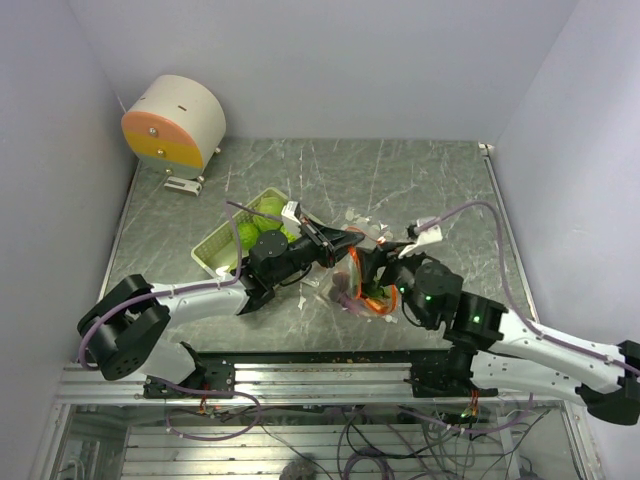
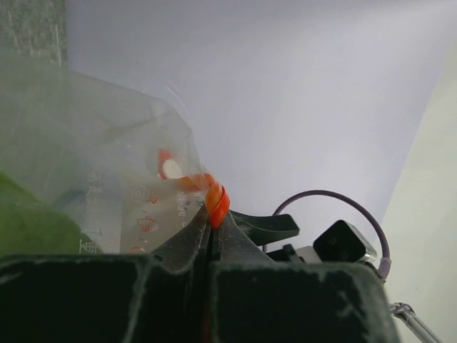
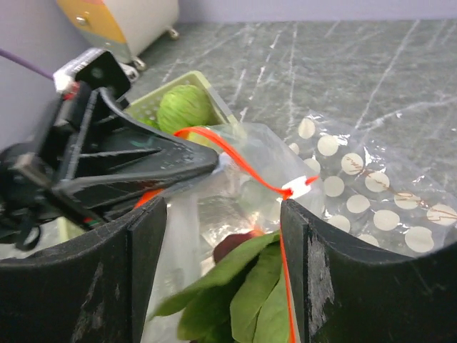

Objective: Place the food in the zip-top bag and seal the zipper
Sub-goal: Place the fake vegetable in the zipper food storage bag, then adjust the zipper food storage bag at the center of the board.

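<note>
The top view alone shows the whole layout: one zip-top bag (image 1: 362,228) mid-counter (image 1: 430,180) between the two arms, one pale-green basket (image 1: 212,250) just to its left, and one cream-and-orange drum (image 1: 175,122) in the far left corner. At least two green balls (image 1: 268,208) lie in the basket there; the exact count is unclear. The right wrist view shows only one ball.

The left wrist view shows, up close, the left fingers (image 2: 212,230) closed tight on the bag's orange zipper strip (image 2: 217,204). Nothing of the bag's contents is clear there.

The right wrist view looks into the bag's mouth. The right fingers (image 3: 136,257) stand apart, gripping nothing, one on each side of the mouth. Inside the bag are the carrot's green leaves (image 3: 239,286) and one dark red piece (image 3: 232,244).
</note>
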You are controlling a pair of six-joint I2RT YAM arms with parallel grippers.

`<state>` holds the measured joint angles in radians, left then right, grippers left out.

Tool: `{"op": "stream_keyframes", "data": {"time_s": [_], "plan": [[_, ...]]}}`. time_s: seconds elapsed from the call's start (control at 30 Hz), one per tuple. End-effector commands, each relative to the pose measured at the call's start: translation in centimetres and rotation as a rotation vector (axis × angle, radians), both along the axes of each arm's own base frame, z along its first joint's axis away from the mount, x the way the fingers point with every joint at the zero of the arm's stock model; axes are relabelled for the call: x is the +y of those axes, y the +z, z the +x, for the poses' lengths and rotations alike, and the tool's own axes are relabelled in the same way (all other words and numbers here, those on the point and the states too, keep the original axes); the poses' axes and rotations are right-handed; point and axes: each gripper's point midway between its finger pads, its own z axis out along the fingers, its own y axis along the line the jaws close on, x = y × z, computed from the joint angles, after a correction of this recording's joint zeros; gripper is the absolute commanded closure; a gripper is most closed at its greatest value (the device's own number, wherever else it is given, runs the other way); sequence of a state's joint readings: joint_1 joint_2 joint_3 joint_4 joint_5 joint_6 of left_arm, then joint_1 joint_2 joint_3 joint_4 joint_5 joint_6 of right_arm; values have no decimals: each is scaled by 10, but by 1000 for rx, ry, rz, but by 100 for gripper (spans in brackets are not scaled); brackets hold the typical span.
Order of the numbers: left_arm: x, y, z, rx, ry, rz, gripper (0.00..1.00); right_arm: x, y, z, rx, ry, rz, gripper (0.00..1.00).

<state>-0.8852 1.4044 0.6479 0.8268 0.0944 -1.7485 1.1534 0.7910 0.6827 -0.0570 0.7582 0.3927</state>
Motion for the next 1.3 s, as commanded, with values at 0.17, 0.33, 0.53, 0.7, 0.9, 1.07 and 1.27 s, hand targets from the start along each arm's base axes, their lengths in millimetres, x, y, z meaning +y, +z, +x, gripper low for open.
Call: {"op": "stream_keyframes", "data": {"time_s": [0.17,0.33,0.53,0.7,0.9,1.07,1.27], "plan": [[4,0,2,1,23,-82,93,-38,-6,-31,209,-15,8,38],[1,1,3,0,21,-80,93,-62,-40,-43,313,-79,-35,47],[-5,5,6,-12,9,-83,93,-48,-67,-49,359,-30,-5,48],[-6,3,5,-11,3,-80,93,-33,-92,-47,387,-19,-8,49],[-5,6,3,-25,1,-75,93,-21,-103,-32,354,-64,16,52],[-4,7,0,-35,-4,-62,93,-16,-111,-25,355,-98,-3,62],[1,3,0,-27,7,-71,93,-22,-124,-25,390,-148,-36,88]]}}
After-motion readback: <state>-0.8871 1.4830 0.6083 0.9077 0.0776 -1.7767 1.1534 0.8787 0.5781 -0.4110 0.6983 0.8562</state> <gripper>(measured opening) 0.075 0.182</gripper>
